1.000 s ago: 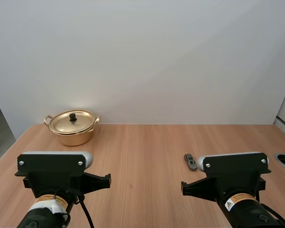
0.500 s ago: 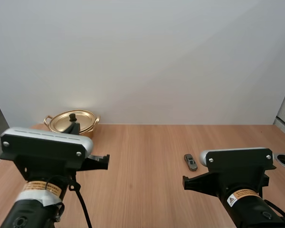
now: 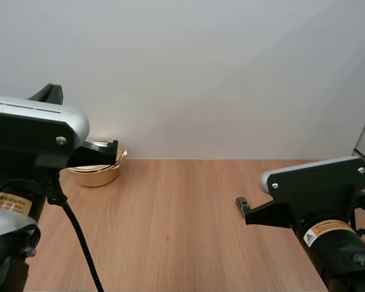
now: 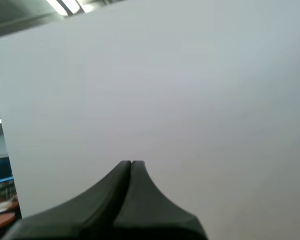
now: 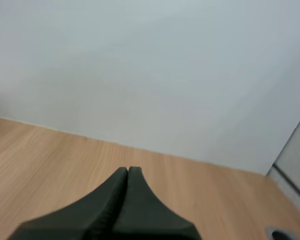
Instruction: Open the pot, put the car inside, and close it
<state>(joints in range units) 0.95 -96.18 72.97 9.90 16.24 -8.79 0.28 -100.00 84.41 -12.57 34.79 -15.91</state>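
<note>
Behind the left arm (image 3: 24,131), pot (image 3: 98,175): gold-coloured metal, standing on the table (image 3: 182,213). Its lower wall and one side handle show; the arm covers its top.
Lid: hidden by the arm in front of the pot, so I cannot tell whether it is on or off.
Pot contents: the inside is out of sight, so nothing can be said of it.
Car: I can make out part of it. The right arm (image 3: 316,188) stands well to the right of the pot and covers the table there, so the car is partly hidden by it.
Left gripper (image 4: 131,163): fingers pressed together into one dark wedge with nothing between them, aimed at blank wall rather than down at the pot.
Right gripper (image 5: 128,169): likewise closed and empty, over bare wood to the right of the pot.
Pot handling: probably thin, stiff and light, with a polished skin that would slip. The lid is best pinched at a centre knob and lifted straight up, since a sideways nudge could slide the whole pot.
Car handling: likely small, hard, light and ready to roll. A narrow pinch across its sides would hold it.
Stage: judged unstarted, with both grippers well apart from the pot.
</note>
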